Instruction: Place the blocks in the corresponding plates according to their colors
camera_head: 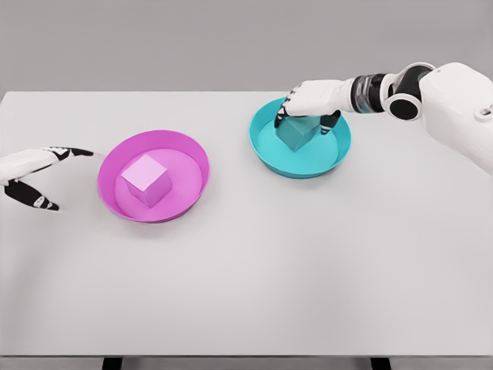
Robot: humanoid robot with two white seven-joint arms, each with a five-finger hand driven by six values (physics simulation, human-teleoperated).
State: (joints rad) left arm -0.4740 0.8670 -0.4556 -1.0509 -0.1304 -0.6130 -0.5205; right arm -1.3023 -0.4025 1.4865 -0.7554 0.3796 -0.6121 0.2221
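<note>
The white tabletop (246, 293) carried two plates, set well apart from each other and clear of every table edge. The pink plate (113, 162) sat left of centre; the pink block (146, 180) lay inside it, near its middle, with plate floor showing all around. The teal plate (271, 159) sat farther back and to the right, its far rim close to the far edge of the tabletop.

The right robot hand (308, 114) reached in from the right over the teal plate, fingers curled down around the top of the teal block (297, 132), gripping it. The block was inside the plate's rim, toward the far side; whether its base touched the plate floor could not be determined.

The left robot hand (35, 173) was at the left edge of the view, just left of the pink plate and not touching it, with thumb and fingers spread wide and holding nothing.

The near half of the tabletop offered broad open room, as did the right side beyond the teal plate.
</note>
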